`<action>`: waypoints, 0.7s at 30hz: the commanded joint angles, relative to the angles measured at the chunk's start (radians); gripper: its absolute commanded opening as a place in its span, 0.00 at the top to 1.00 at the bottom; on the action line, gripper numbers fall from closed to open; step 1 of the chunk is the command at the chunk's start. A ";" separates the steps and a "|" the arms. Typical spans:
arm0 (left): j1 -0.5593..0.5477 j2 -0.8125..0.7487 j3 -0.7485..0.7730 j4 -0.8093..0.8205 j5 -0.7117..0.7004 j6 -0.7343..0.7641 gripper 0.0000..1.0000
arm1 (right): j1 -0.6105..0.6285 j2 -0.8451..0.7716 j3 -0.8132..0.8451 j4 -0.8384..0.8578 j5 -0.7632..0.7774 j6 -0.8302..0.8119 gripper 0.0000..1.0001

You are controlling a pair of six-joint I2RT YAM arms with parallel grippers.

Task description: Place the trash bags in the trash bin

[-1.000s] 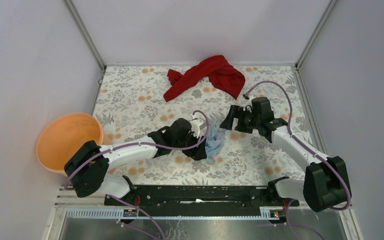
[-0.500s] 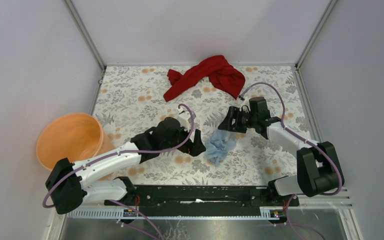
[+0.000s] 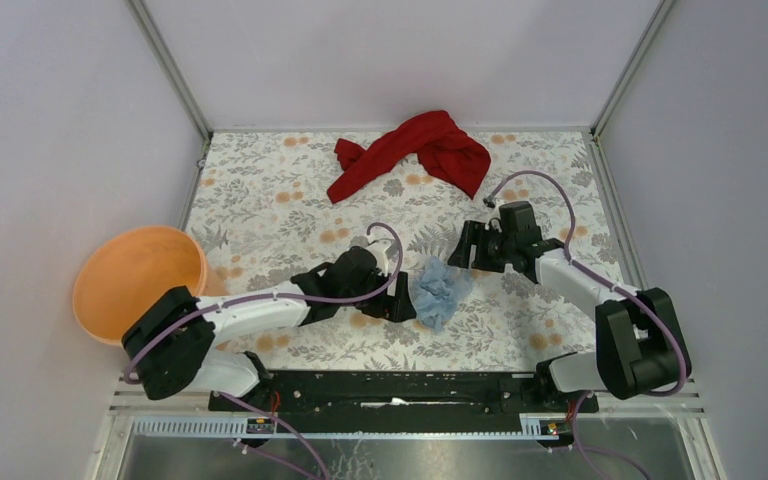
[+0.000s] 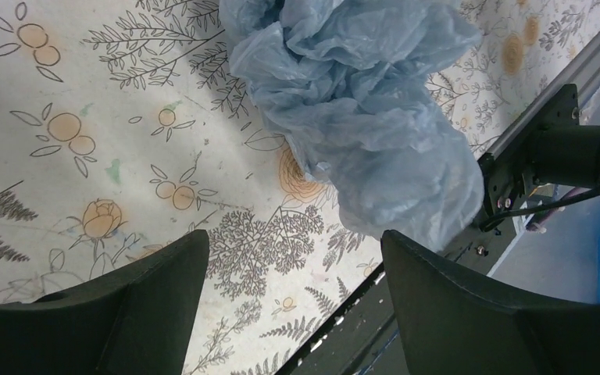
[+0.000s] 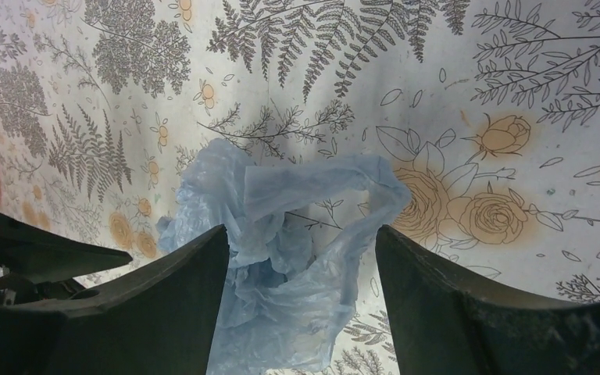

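Trash bags (image 3: 440,291) wadded mid-table, not held. Left gripper (image 3: 405,302) and right gripper (image 3: 457,252) both spread wide, flanking it. Bite deep with right; trash bin (image 3: 110,262) is at the left edge.

trash bags (image 3: 441,291): crumpled, mid-table | trash bin (image 3: 138,281): upright, left edge
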 commanded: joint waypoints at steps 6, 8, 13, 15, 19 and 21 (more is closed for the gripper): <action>0.002 0.135 0.066 0.199 0.051 -0.063 0.15 | 0.000 0.092 -0.004 0.161 -0.080 0.059 0.39; 0.001 0.153 0.069 0.222 0.056 -0.073 0.12 | 0.000 0.092 0.001 0.181 -0.121 0.073 0.60; 0.003 0.097 0.059 0.218 0.018 -0.054 0.05 | -0.001 0.012 0.008 0.197 -0.166 0.112 1.00; 0.006 0.023 0.044 0.208 0.001 -0.037 0.03 | -0.001 -0.040 0.010 0.212 -0.172 0.151 1.00; 0.024 -0.139 0.015 0.151 -0.066 -0.020 0.01 | -0.025 -0.096 0.047 0.199 -0.160 0.351 1.00; 0.028 -0.227 -0.011 0.140 -0.102 -0.028 0.01 | -0.027 -0.100 0.061 0.186 -0.158 0.485 1.00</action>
